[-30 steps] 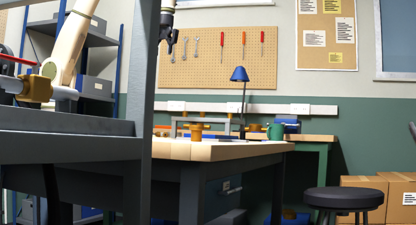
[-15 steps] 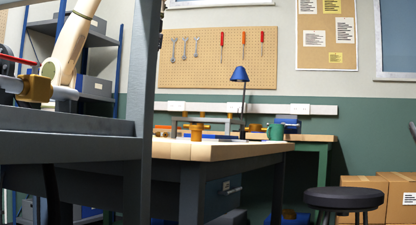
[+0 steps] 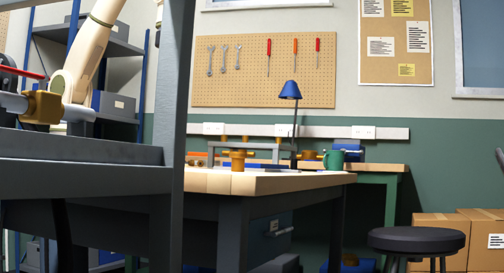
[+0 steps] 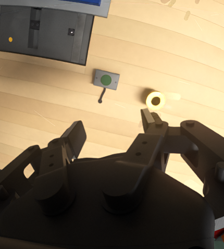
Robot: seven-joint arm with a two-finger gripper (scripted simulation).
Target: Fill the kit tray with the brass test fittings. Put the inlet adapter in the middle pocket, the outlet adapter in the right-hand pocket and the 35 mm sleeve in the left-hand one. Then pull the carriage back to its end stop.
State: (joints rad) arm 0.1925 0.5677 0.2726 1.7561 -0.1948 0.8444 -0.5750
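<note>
My gripper is hidden behind a grey post [image 3: 175,76] in the side camera; only the cream arm [image 3: 88,47] shows. In the wrist camera my gripper [image 4: 112,122] is open and holds nothing. It hangs high above the wooden bench. A brass ring-shaped fitting [image 4: 155,100] stands on end on the bench just beyond my right finger. A dark grey tray [image 4: 41,32] lies at the far left, with a small yellow dot in it. On the bench, a brass fitting [image 3: 238,159] stands upright in front of a grey frame [image 3: 247,148]. Another brass fitting [image 3: 309,155] sits further right.
The grey post and a dark rig [image 3: 81,164] fill the near left. A green button plate [image 4: 106,79] lies on the bench beside the tray. A blue lamp [image 3: 290,90] and a green mug [image 3: 333,159] stand near the bench's far side. A stool [image 3: 416,240] stands on the floor.
</note>
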